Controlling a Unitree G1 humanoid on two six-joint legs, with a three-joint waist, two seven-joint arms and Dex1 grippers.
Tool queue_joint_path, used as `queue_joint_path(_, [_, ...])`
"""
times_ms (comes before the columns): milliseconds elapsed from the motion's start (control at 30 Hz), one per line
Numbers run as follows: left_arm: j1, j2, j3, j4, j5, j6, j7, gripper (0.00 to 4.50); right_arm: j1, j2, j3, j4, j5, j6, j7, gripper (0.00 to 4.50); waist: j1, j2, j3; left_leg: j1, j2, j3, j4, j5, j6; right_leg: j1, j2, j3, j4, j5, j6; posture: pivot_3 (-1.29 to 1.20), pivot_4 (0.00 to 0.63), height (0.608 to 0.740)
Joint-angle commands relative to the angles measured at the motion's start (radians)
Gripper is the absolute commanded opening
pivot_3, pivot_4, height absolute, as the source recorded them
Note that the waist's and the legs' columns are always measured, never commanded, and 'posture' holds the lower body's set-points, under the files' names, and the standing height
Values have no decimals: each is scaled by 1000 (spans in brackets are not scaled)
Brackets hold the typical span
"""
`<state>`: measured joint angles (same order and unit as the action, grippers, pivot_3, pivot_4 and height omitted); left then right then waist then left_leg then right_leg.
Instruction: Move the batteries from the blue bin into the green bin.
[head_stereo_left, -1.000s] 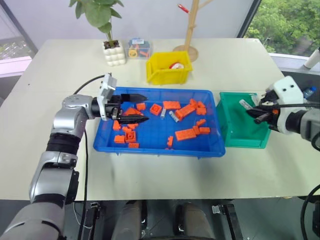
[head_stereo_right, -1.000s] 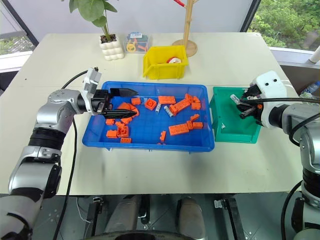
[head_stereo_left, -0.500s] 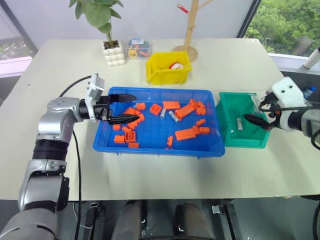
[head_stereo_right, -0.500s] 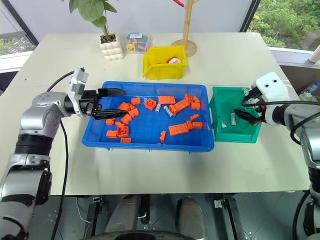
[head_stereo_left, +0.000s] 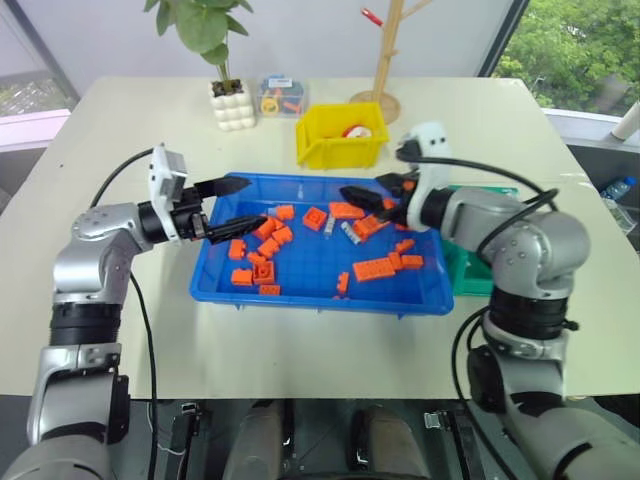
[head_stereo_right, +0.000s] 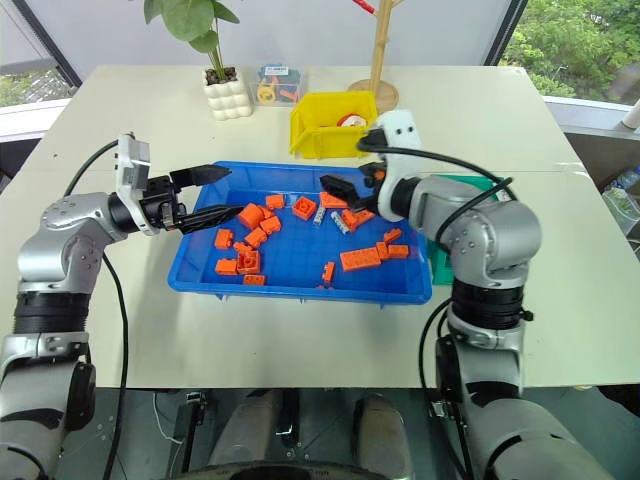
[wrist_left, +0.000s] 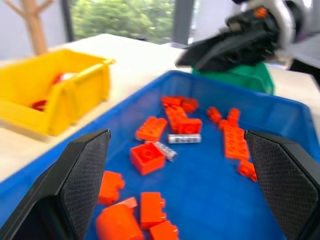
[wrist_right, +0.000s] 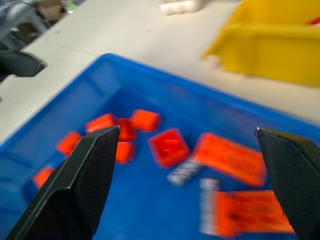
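My right pincer (head_stereo_left: 372, 199) hung spread and empty over the glossy blue bin (head_stereo_left: 300, 291); two small silver, cylindrical batteries (wrist_right: 186, 171) lay just below and ahead of its tips — among blocky orange bricks (head_stereo_left: 373, 268). My left pincer (head_stereo_left: 236, 205) stood apart too.

Two batteries (wrist_left: 176, 143) among orange bricks (wrist_left: 148, 158) in blue bin (wrist_left: 280, 112).

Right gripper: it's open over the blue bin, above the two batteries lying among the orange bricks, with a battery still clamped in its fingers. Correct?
Not quite. The right gripper is open over the blue bin, above the two batteries among the orange bricks, but its fingers hold nothing; the right wrist view shows the gap between them bare.
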<state>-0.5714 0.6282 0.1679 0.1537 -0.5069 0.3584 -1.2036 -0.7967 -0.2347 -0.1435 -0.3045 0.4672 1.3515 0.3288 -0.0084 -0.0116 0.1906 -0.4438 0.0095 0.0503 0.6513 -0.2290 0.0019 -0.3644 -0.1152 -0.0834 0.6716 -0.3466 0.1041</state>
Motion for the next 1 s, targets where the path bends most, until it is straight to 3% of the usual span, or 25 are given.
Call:
queue_joint_path(33, [32, 17, 54, -98, -36, 17, 61, 4500, -7, 37, 30, -53, 19, 14, -27, 4437, -5, 0, 0, 0, 0, 0, 0, 0, 0, 0, 0, 0, 0, 0, 0, 0, 150, 739])
queue_joint_path(333, [111, 8, 96, -243, -62, 29, 189, 4500, 20, 65, 147, 55, -18, -54, -41, 4437, -6, 0, 0, 1, 0, 1, 0, 0, 0, -2, 0, 1, 4, 0, 0, 0, 150, 739])
queue_joint_path(533, [173, 2, 112, -313, -95, 43, 250, 4500, 36, 27, 212, 157, -59, -133, -9, 4437, -9, 0, 0, 1, 0, 1, 0, 0, 0, -3, 0, 2, 6, 0, 0, 0, 150, 739])
queue_joint_path(1000, [227, -2, 117, -355, -127, 38, 319, 4500, -16, 50, 275, 346, -132, -280, 33, 4437, -9, 0, 0, 1, 0, 2, 0, 0, 0, -5, 0, 2, 9, 0, 0, 0, 150, 739])
